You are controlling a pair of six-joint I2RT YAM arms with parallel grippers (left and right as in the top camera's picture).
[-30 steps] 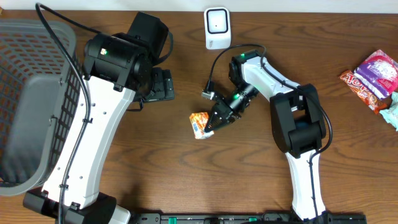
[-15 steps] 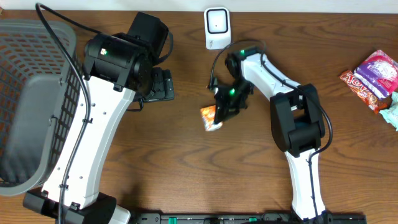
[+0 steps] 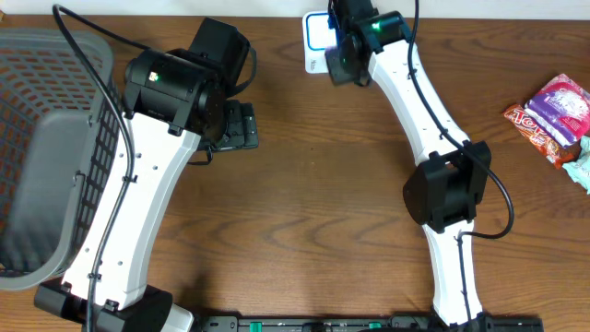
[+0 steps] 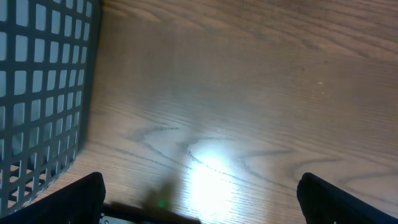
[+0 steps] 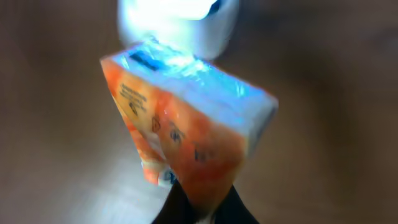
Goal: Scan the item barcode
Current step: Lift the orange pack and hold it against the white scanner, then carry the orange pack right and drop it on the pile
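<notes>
Brown wooden table (image 3: 304, 231) is carrying the white scanner (image 3: 316, 37); the right arm (image 3: 415, 101) is reaching toward it. Left fingers (image 4: 348, 199) are gaping wide, idling beside the basket (image 4: 43, 81). Right fingers (image 5: 177, 208) are pinching the orange packet (image 5: 186, 137) against the scanner's glow, presumably so its barcode reads.

A robotics lab bench set up as a mock shop checkout. A brown wood-grain surface (image 3: 304, 212) carries two white-and-black robot arms, one on the left (image 3: 138, 184) and one on the right (image 3: 424, 111), both fixed to a black mounting rail (image 3: 323, 323) along the near edge. A small white barcode scanner (image 3: 312, 46) lies flat at the far edge. A grey plastic mesh shopping basket (image 3: 28, 92) sits at the left end, and a pile of brightly coloured snack packets (image 3: 553, 115) lies at the right end. In the right wrist view, an orange packet (image 5: 186, 130) with printed retail markings is just in front of the scanner's glowing window.
</notes>
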